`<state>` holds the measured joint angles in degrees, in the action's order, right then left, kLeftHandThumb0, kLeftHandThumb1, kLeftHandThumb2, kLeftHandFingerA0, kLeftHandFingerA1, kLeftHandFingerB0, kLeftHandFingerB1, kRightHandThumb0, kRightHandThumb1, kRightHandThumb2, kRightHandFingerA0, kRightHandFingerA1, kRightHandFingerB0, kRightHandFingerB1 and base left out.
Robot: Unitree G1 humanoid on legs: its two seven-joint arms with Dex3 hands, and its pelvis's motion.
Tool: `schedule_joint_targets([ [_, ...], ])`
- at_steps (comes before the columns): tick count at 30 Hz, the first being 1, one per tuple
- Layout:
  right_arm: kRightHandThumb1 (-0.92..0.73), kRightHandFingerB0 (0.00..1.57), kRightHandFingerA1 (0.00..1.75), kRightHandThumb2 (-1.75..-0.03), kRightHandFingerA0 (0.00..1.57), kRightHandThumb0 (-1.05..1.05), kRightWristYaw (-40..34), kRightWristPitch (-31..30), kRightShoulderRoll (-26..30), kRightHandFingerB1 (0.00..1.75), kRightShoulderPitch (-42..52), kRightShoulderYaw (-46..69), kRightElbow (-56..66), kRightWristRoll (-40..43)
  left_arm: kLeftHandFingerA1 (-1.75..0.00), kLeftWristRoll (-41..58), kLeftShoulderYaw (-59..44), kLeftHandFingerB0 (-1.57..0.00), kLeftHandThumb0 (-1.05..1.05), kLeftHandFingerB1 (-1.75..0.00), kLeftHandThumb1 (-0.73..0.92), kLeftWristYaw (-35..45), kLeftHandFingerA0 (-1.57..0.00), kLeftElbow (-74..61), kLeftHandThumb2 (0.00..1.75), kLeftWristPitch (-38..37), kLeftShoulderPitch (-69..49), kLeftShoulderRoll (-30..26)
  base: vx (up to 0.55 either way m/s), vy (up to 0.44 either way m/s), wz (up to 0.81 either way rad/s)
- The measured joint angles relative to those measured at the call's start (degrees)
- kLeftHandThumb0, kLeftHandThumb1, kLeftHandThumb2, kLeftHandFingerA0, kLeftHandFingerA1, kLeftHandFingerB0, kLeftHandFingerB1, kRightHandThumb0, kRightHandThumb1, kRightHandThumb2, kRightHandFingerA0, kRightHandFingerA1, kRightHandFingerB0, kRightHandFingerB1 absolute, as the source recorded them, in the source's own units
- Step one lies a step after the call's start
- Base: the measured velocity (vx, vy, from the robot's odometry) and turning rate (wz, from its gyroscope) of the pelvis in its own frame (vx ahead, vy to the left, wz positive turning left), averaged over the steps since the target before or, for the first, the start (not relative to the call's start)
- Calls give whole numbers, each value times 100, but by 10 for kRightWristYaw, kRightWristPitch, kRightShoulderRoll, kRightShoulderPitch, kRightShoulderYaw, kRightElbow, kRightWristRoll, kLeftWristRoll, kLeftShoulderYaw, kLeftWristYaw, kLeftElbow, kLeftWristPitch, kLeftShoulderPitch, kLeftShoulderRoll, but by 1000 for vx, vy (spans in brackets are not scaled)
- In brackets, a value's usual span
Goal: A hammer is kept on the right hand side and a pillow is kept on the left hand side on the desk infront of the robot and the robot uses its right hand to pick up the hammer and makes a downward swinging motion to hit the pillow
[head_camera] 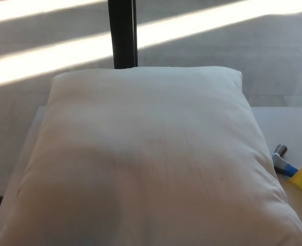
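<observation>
Neither robot hand is in the shot, left or right, so I can't tell whether the fingers are spread, clenched or holding anything. Taking the pillow (146,159) as the landmark: it's a big plain white one that fills most of the head view, lying flat on the pale desk (289,125), with its near edge running off the bottom of the picture and a soft shadow over its lower left part. Just beside the pillow's lower right edge lies the hammer (286,166), only partly showing: a small grey metal head next to the pillow, then a blue bit, then a yellow part that gets cut off by the right edge of the frame. It rests on the desk, and I can't tell if it actually touches the pillow. Past the pillow's far edge, a dark upright post (123,33) stands behind its top middle. Beyond that is grey floor (243,51) with bright slanted stripes of sunlight across it.
</observation>
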<state>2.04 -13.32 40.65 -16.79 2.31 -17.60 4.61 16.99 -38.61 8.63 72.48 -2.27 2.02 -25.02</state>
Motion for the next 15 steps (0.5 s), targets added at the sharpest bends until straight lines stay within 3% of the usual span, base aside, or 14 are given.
schedule_joint_targets([
  [10,-56,5,10,-91,0,-89,11,33,9,15,0,-109,-55,-73,-63,0,10,-75,-50,-60,58,0,-74,0,58,0,0,0,0,0,0],
  [11,-56,8,13,-81,0,-82,11,39,10,20,-1,-118,-61,-82,-63,0,10,-74,-50,-60,59,0,-73,0,58,0,0,0,0,0,0],
  [12,-56,8,13,-81,0,-82,12,44,11,20,-1,-126,-67,-91,-63,0,11,-74,-50,-60,59,0,-73,0,58,0,0,0,0,0,0],
  [13,-58,8,10,-95,0,-94,13,51,12,14,-2,-134,-73,-99,-61,0,12,-73,-50,-60,60,0,-71,0,58,0,0,0,0,0,0],
  [15,-53,5,21,-94,0,-80,15,63,14,29,-6,-148,-83,-114,-62,0,13,-72,-50,-59,59,0,-74,0,58,0,-1,0,0,0,0],
])
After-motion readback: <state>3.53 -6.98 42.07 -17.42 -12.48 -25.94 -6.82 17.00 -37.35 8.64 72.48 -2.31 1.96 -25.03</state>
